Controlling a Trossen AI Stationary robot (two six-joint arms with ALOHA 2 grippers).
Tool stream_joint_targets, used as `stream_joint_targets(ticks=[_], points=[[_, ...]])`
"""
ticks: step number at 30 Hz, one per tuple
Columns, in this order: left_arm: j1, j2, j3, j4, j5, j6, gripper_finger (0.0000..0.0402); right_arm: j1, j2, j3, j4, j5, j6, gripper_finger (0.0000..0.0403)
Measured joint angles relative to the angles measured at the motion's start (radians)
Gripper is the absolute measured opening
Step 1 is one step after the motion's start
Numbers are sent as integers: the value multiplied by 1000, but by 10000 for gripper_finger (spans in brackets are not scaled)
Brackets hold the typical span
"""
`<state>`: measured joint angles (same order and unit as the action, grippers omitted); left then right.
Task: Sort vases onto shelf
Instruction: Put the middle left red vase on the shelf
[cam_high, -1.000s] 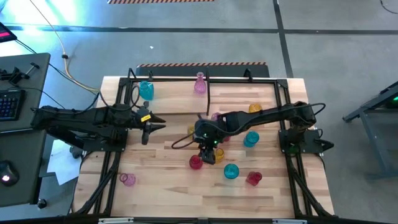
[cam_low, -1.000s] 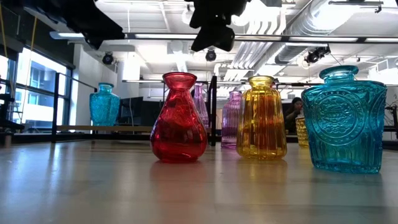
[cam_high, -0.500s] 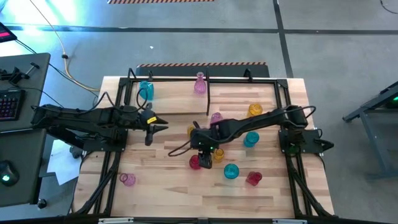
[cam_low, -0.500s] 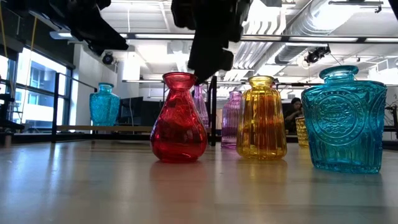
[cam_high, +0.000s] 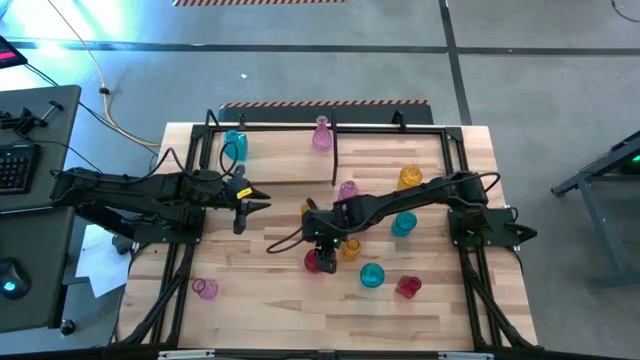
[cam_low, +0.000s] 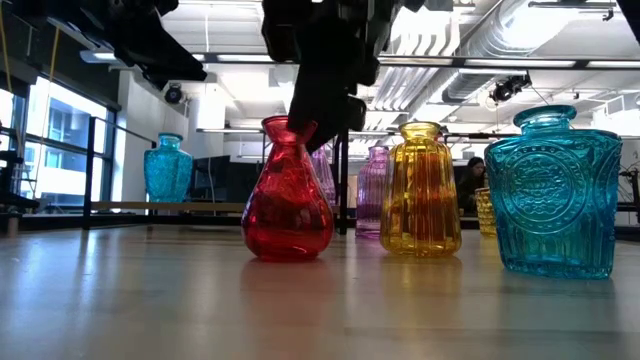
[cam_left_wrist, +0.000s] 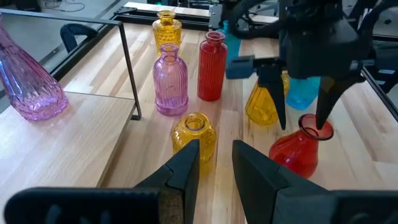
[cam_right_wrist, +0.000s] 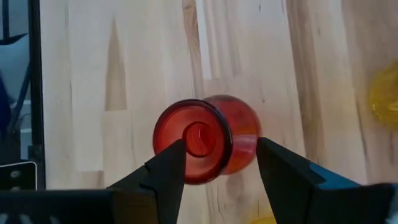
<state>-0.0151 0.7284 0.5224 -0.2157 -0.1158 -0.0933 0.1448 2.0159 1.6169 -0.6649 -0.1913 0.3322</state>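
My right hand (cam_right_wrist: 214, 165) hangs directly above the red vase (cam_right_wrist: 205, 142), fingers partly open over its flared rim and not yet touching the glass; it holds nothing. The vase stands upright on the worktop (cam_high: 270, 300), a smooth, glossy, see-through piece with a round belly, a pinched neck and a lip that opens outward. I judge the risk to be in the descent: the rim sits slightly off centre between my fingers, so one fingertip could land on the lip or push the neck sideways before the other makes contact, and a light vase on polished wood would tip or skid. Slick glass could also slip out of a grip taken on the sloping neck. Just beside it stands a ribbed yellow vase (cam_low: 421, 188), close enough that a toppling red one, or my finger on that side, might knock it. A square blue vase (cam_low: 553, 190) with an embossed pattern stands apart to the side. My left hand (cam_left_wrist: 216, 163) waits farther back over the worktop, fingers partly apart and empty. Beyond it is the shelf (cam_high: 330, 150), thin black rods over a pale plank, already carrying a blue vase (cam_high: 235, 145) and a pink one (cam_high: 321, 134).
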Motion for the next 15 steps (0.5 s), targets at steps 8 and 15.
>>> stream_joint_targets(ticks=[8, 15], points=[[0, 0, 0, 0, 0, 1, 85, -7, 10, 0, -3, 23, -13, 163], [0, 0, 0, 0, 0, 1, 85, -7, 9, 0, -2, 22, -70, 48]])
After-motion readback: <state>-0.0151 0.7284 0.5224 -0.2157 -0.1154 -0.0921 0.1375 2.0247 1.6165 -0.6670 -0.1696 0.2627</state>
